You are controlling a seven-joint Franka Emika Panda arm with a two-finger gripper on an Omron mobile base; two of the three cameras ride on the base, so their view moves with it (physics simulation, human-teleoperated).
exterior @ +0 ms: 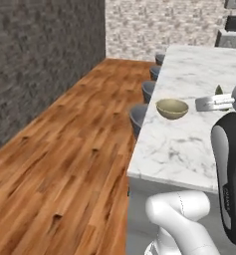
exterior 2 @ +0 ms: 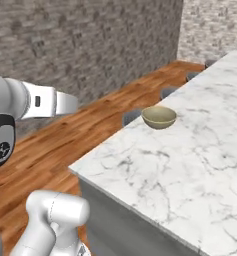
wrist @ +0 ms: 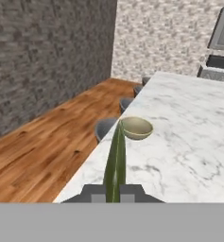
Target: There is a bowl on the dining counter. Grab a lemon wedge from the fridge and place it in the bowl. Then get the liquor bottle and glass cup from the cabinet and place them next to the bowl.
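risk now is a miss: gripper (wrist: 114, 193) pinches the lemon wedge (wrist: 116, 163) tight above the near end of the dining counter (wrist: 189, 142), well short of the bowl (wrist: 136, 127) by the stool-side edge, so an early release drops it onto marble.

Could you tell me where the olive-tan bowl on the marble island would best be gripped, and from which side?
Probably by its rim, from above. The bowl sits upright and open on the dining counter, so one finger could go inside and one outside the thin wall. Its rounded sides would likely slip in a sideways pinch. The near rim, facing the arm, looks easiest.
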